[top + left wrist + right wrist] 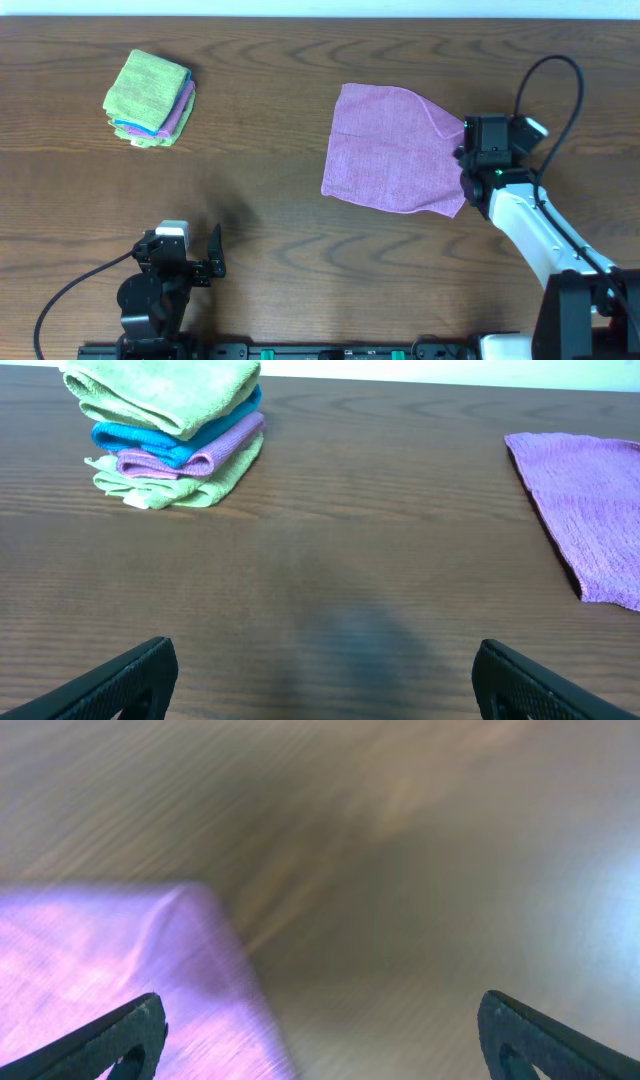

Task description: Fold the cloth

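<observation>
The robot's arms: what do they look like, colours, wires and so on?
The left arm is all black apart from a small white block; a thin black cable trails from it. The right arm has a smooth white shell, a black wrist and a looping black cable. The left pincer and right pincer each have two dark, tapered fingers.

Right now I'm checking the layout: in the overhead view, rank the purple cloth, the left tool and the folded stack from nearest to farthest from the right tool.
From the right tool:
1. purple cloth, its edge right at the tool.
2. left tool, across the table, near edge.
3. folded stack, far side, opposite end.
</observation>
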